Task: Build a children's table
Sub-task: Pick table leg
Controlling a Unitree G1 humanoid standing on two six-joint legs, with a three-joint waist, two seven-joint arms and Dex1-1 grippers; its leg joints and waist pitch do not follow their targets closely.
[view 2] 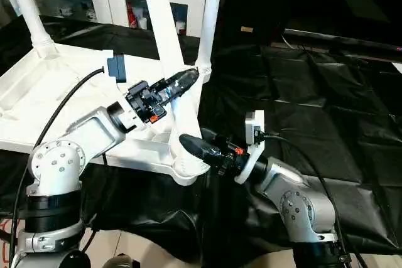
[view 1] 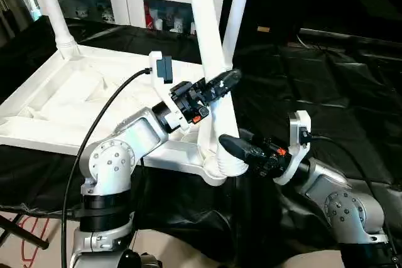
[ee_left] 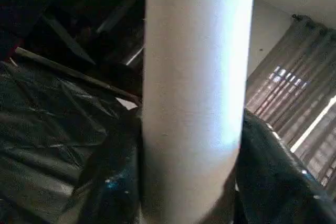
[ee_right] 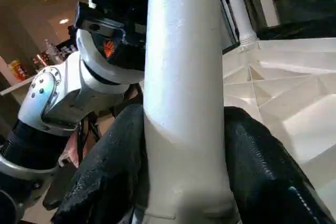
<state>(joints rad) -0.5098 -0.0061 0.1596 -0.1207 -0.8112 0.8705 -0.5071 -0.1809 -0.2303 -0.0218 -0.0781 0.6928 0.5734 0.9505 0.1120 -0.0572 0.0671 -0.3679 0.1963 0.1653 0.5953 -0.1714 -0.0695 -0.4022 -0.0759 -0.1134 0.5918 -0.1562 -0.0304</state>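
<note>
– Why are both arms on the same leg?

– Judging by the pose, one steadies while the other seats it. The left gripper has its jaws clamped around the leg partway up the shaft; the right gripper has its jaws clamped on the leg lower down, just above its ridged lower end.

– And where is the table itself?

– The table top lies upside down, ribbed side up, on black sheeting. The held leg is tilted, not yet seated, over the corner nearest the robot, between both sets of jaws. Two more legs already stand in the far corners, beyond the jaws.

– Why grip so low with the right?

– Probably to push or twist the base home while the upper grip keeps the shaft upright.
</note>
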